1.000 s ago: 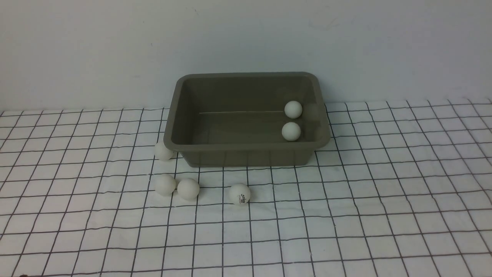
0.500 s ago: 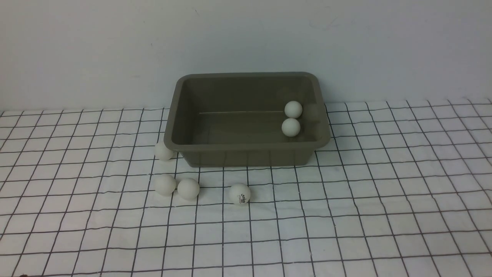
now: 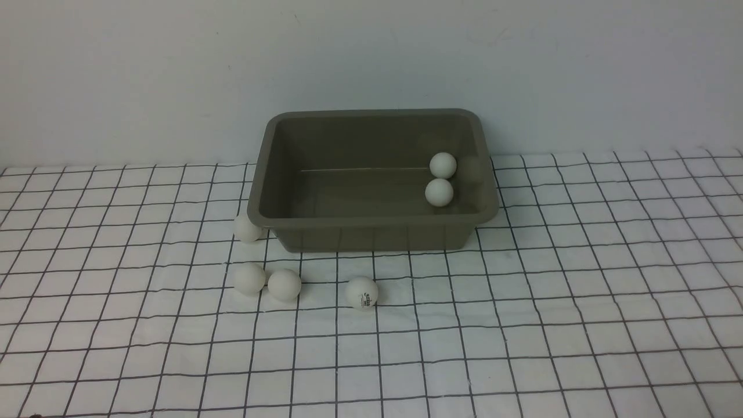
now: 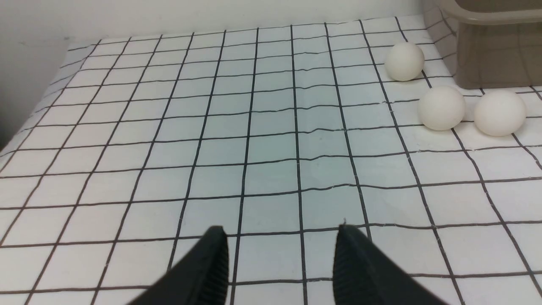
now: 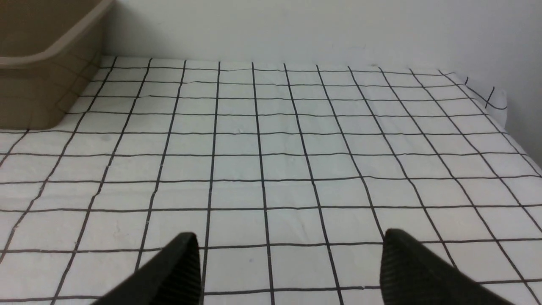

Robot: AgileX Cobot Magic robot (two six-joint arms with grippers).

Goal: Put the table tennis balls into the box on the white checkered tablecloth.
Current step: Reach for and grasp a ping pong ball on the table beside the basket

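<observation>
The olive-grey box point(image 3: 371, 229) stands at the back of the white checkered tablecloth point(image 3: 522, 325). Two table tennis balls point(image 3: 439, 192) lie inside it by its right wall. Several more lie on the cloth in front of its left half; one carries a dark logo point(image 3: 362, 292). In the left wrist view, three balls point(image 4: 441, 107) lie beside the box corner point(image 4: 487, 51), well ahead of my left gripper point(image 4: 279, 237), which is open and empty. My right gripper point(image 5: 290, 243) is open wide over bare cloth, with the box corner point(image 5: 38, 63) far off. Neither arm shows in the front view.
A plain pale wall point(image 3: 371, 58) rises directly behind the box. In the right wrist view the cloth ends at an edge point(image 5: 495, 97) near the wall. In the left wrist view the cloth's far corner point(image 4: 67, 46) shows too.
The nearer ball inside the box rolled a little toward the back and came to rest against the other one. My right gripper came down; nothing else moved.
</observation>
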